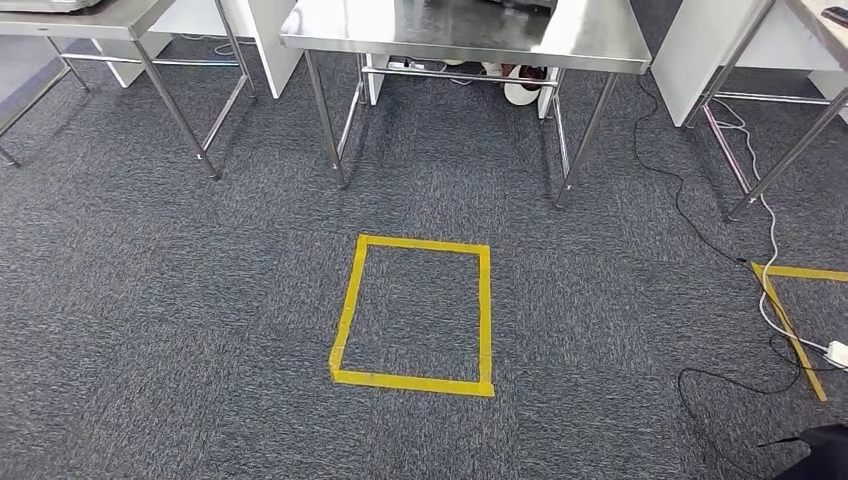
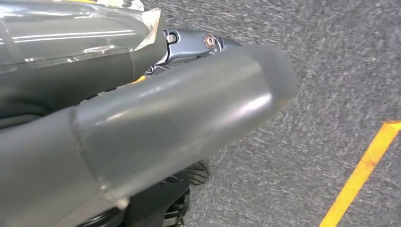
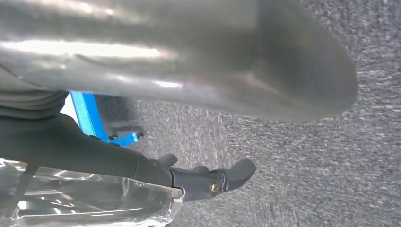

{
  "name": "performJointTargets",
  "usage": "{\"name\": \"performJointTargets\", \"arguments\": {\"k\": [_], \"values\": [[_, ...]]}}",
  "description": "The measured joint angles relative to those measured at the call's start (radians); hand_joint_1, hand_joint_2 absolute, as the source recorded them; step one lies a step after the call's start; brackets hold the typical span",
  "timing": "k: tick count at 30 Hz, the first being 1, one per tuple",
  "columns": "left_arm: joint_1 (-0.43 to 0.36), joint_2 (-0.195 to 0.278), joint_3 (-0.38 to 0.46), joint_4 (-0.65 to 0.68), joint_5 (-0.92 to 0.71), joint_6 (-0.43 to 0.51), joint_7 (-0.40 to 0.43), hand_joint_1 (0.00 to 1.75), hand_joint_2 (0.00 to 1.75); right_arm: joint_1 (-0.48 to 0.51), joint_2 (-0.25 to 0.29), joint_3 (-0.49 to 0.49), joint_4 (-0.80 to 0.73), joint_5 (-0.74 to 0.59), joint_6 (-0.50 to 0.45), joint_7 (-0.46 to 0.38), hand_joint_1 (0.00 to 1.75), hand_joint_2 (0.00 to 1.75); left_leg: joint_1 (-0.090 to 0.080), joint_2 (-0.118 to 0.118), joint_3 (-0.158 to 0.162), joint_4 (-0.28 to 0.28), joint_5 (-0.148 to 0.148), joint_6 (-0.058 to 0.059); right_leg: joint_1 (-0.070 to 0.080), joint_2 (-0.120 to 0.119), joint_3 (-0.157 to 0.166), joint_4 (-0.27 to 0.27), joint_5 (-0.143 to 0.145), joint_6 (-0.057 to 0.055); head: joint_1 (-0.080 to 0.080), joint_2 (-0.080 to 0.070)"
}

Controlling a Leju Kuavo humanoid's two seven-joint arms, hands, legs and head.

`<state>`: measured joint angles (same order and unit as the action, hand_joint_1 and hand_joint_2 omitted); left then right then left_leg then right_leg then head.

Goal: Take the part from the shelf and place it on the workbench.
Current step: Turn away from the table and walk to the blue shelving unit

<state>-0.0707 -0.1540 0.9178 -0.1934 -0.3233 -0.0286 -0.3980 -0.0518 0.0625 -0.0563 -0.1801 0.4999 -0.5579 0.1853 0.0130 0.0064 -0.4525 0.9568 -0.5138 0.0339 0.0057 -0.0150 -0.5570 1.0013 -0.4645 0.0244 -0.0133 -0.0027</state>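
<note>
Hanging above the grey speckled carpet floor (image 1: 200,300), the left hand (image 2: 165,127) shows its thick grey thumb across most of the left wrist view. Its dark fingers (image 2: 189,47) peek out behind that thumb, and whether they are spread or curled I cannot tell. A yellow tape strip (image 2: 364,170) lies on the carpet beyond those fingers, well apart from them.

The right hand (image 3: 189,71) also hangs over the carpet. Its dark fingers (image 3: 222,177) reach out loosely, set well apart from the thumb with bare carpet showing in the gap, and they pinch nothing. Behind these fingers, toward the wrist, stands a blue metal frame (image 3: 87,113) on the floor.

In the head view a yellow tape square (image 1: 410,380) is stuck to the carpet. Past it stands a stainless steel worktop (image 1: 450,30) on thin metal legs, with a second steel table (image 1: 80,25) to one side. A thin black cable (image 1: 680,200) and a white cable (image 1: 770,230) trail across the floor beside an angled yellow tape corner (image 1: 790,325).

Where the part lies cannot be told from these pictures; neither set of fingers is seen touching it.
</note>
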Motion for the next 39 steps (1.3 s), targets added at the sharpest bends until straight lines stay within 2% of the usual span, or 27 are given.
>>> {"name": "performJointTargets", "arguments": {"k": [2,4,5,6,7,8,9,10,11,14,15,17,19,20,21,22,23,24,25,27,29,31,34,35,36,37,39], "values": [[0.001,-0.001,0.000,0.000,-0.001,0.000,-0.001,0.00,0.00,0.001,-0.001,-0.003,0.000,-0.003,0.000,-0.001,0.00,0.00,0.002,0.003,-0.012,-0.009,0.014,0.014,-0.006,0.006,-0.045,0.093,-0.053,0.001,0.004,0.000],[0.002,-0.001,0.001,0.000,-0.002,0.000,-0.001,0.00,0.00,0.003,-0.003,-0.008,0.000,-0.006,-0.001,-0.004,0.00,0.00,0.001,0.004,-0.030,-0.007,0.027,0.016,-0.013,0.009,-0.093,0.219,-0.110,0.005,0.006,0.000],[0.002,-0.001,0.001,0.000,-0.004,0.000,-0.001,0.00,0.00,0.004,-0.004,-0.011,0.000,-0.008,-0.002,-0.006,0.00,0.00,0.001,0.004,-0.037,-0.006,0.032,0.014,-0.017,0.010,-0.099,0.249,-0.120,0.011,0.007,0.000],[0.002,-0.001,0.000,0.000,-0.006,0.000,-0.001,0.00,0.00,0.005,-0.005,-0.014,0.000,-0.008,-0.003,-0.008,0.00,0.00,0.002,0.005,-0.043,-0.004,0.036,0.011,-0.021,0.010,-0.085,0.240,-0.114,0.021,0.007,0.000],[0.002,-0.002,0.000,0.000,-0.007,0.000,-0.001,0.00,0.00,0.005,-0.006,-0.017,0.000,-0.009,-0.004,-0.010,0.00,0.00,0.003,0.005,-0.047,-0.002,0.039,0.008,-0.026,0.010,-0.052,0.193,-0.096,0.033,0.007,0.000],[0.002,-0.002,0.000,0.000,-0.009,0.000,-0.001,0.00,0.00,0.005,-0.007,-0.021,0.000,-0.012,-0.006,-0.012,0.00,0.00,0.004,0.005,-0.051,0.003,0.041,0.004,-0.032,0.008,-0.005,0.119,-0.072,0.044,0.007,0.000],[0.001,-0.001,0.000,0.000,-0.010,0.000,-0.001,0.00,0.00,0.004,-0.008,-0.024,0.000,-0.016,-0.006,-0.014,0.00,0.00,0.002,0.006,-0.055,0.008,0.041,-0.001,-0.034,0.007,0.034,0.049,-0.055,0.049,0.009,0.000],[0.001,-0.001,0.000,0.000,-0.010,0.000,-0.001,0.00,0.00,0.003,-0.009,-0.028,0.000,-0.022,-0.006,-0.016,0.00,0.00,0.001,0.007,-0.059,0.014,0.041,-0.006,-0.034,0.008,0.059,-0.001,-0.044,0.047,0.009,0.000],[0.001,0.000,0.000,0.000,-0.011,0.000,-0.002,0.00,0.00,0.002,-0.010,-0.033,0.000,-0.028,-0.006,-0.018,0.00,0.00,-0.002,0.008,-0.062,0.018,0.041,-0.011,-0.032,0.010,0.069,-0.026,-0.041,0.040,0.008,0.000],[0.001,0.001,0.000,0.000,-0.012,0.000,-0.003,0.00,0.00,0.004,-0.012,-0.047,0.000,-0.035,-0.006,-0.019,0.00,0.00,0.000,0.007,-0.069,0.025,0.041,-0.027,-0.030,0.015,0.062,-0.026,-0.035,0.012,0.006,0.000],[0.001,0.001,0.000,0.000,-0.012,0.000,-0.003,0.00,0.00,0.004,-0.013,-0.049,0.000,-0.037,-0.006,-0.019,0.00,0.00,0.003,0.005,-0.076,0.040,0.028,-0.031,-0.031,0.017,0.062,-0.026,-0.031,0.003,0.006,0.000],[0.000,0.001,0.000,0.000,-0.013,0.000,-0.003,0.00,0.00,0.003,-0.014,-0.056,0.000,-0.050,-0.006,-0.028,0.00,0.00,0.007,0.002,-0.117,0.129,-0.033,-0.036,-0.032,0.020,0.058,-0.026,-0.022,-0.013,0.005,0.000],[0.001,0.001,-0.001,0.000,-0.016,0.000,-0.004,0.00,0.00,0.003,-0.015,-0.069,0.000,-0.070,-0.006,-0.042,0.00,0.00,0.007,0.001,-0.178,0.265,-0.099,-0.039,-0.025,0.025,0.049,-0.025,-0.017,-0.022,0.005,0.000],[0.002,0.001,-0.001,0.000,-0.017,0.000,-0.004,0.00,0.00,0.004,-0.015,-0.077,0.000,-0.078,-0.006,-0.049,0.00,0.00,0.007,0.001,-0.196,0.307,-0.110,-0.038,-0.022,0.028,0.046,-0.025,-0.015,-0.025,0.005,0.000],[0.002,0.002,-0.001,0.000,-0.019,0.000,-0.004,0.00,0.00,0.005,-0.015,-0.086,0.000,-0.085,-0.006,-0.054,0.00,0.00,0.007,0.000,-0.197,0.314,-0.101,-0.036,-0.020,0.034,0.045,-0.024,-0.014,-0.025,0.005,0.000],[0.002,0.002,-0.001,0.000,-0.021,0.000,-0.004,0.00,0.00,0.005,-0.016,-0.094,0.000,-0.090,-0.006,-0.058,0.00,0.00,0.007,-0.004,-0.179,0.281,-0.073,-0.031,-0.018,0.041,0.045,-0.023,-0.013,-0.026,0.005,0.000],[0.002,0.002,-0.001,0.000,-0.022,0.000,-0.004,0.00,0.00,0.005,-0.016,-0.102,0.000,-0.095,-0.005,-0.062,0.00,0.00,0.007,-0.014,-0.147,0.221,-0.036,-0.025,-0.016,0.048,0.045,-0.023,-0.013,-0.026,0.005,0.000],[0.002,0.004,-0.001,0.000,-0.024,0.000,-0.004,0.00,0.00,0.003,-0.016,-0.109,0.000,-0.100,-0.005,-0.066,0.00,0.00,0.007,-0.037,-0.113,0.154,-0.006,-0.017,-0.015,0.056,0.045,-0.021,-0.013,-0.025,0.005,0.000],[0.003,0.005,-0.002,0.000,-0.026,0.000,-0.004,0.00,0.00,0.001,-0.015,-0.116,0.000,-0.104,-0.005,-0.070,0.00,0.00,0.007,-0.059,-0.085,0.097,0.014,-0.011,-0.012,0.063,0.043,-0.019,-0.012,-0.023,0.006,0.000],[0.002,0.007,-0.002,0.000,-0.029,0.000,-0.005,0.00,0.00,-0.003,-0.013,-0.130,0.000,-0.113,-0.005,-0.074,0.00,0.00,0.004,-0.081,-0.065,0.047,0.021,-0.005,-0.011,0.078,0.031,-0.016,-0.007,-0.014,0.006,0.000],[0.001,0.006,-0.004,0.000,-0.031,0.000,-0.006,0.00,0.00,-0.004,-0.013,-0.144,0.000,-0.121,-0.004,-0.076,0.00,0.00,0.001,-0.061,-0.066,0.035,0.027,-0.001,-0.013,0.091,0.017,-0.014,0.000,-0.001,0.006,0.000],[0.001,0.005,-0.005,0.000,-0.032,0.000,-0.006,0.00,0.00,-0.004,-0.012,-0.157,0.000,-0.128,-0.004,-0.076,0.00,0.00,0.003,-0.040,-0.065,0.022,0.037,0.009,-0.014,0.073,-0.008,0.021,-0.020,0.004,0.008,0.000],[0.002,0.005,-0.006,0.000,-0.033,-0.001,-0.007,0.00,0.00,-0.005,-0.012,-0.173,0.000,-0.135,-0.004,-0.076,0.00,0.00,0.002,-0.002,-0.069,0.017,0.043,0.016,-0.020,0.034,-0.093,0.194,-0.100,0.004,0.012,0.000],[0.003,0.006,-0.006,0.000,-0.033,-0.001,-0.007,0.00,0.00,-0.004,-0.012,-0.178,0.000,-0.136,-0.004,-0.076,0.00,0.00,0.001,0.011,-0.071,0.018,0.043,0.016,-0.022,0.030,-0.114,0.243,-0.115,0.009,0.011,0.000],[0.003,0.006,-0.006,0.000,-0.033,-0.001,-0.007,0.00,0.00,-0.002,-0.012,-0.182,0.000,-0.139,-0.003,-0.075,0.00,0.00,0.001,0.022,-0.072,0.018,0.043,0.015,-0.023,0.028,-0.118,0.259,-0.116,0.017,0.012,0.000],[0.002,0.005,-0.006,0.000,-0.033,-0.002,-0.007,0.00,0.00,-0.001,-0.013,-0.187,0.000,-0.143,-0.001,-0.074,0.00,0.00,0.001,0.033,-0.072,0.019,0.043,0.015,-0.025,0.023,-0.099,0.231,-0.100,0.028,0.012,0.000],[0.001,0.004,-0.006,0.000,-0.031,-0.005,-0.007,0.00,0.00,-0.001,-0.013,-0.196,0.000,-0.151,0.009,-0.073,0.00,0.00,0.000,0.052,-0.070,0.022,0.041,0.011,-0.028,-0.005,-0.024,0.097,-0.053,0.043,0.012,0.000]]}}
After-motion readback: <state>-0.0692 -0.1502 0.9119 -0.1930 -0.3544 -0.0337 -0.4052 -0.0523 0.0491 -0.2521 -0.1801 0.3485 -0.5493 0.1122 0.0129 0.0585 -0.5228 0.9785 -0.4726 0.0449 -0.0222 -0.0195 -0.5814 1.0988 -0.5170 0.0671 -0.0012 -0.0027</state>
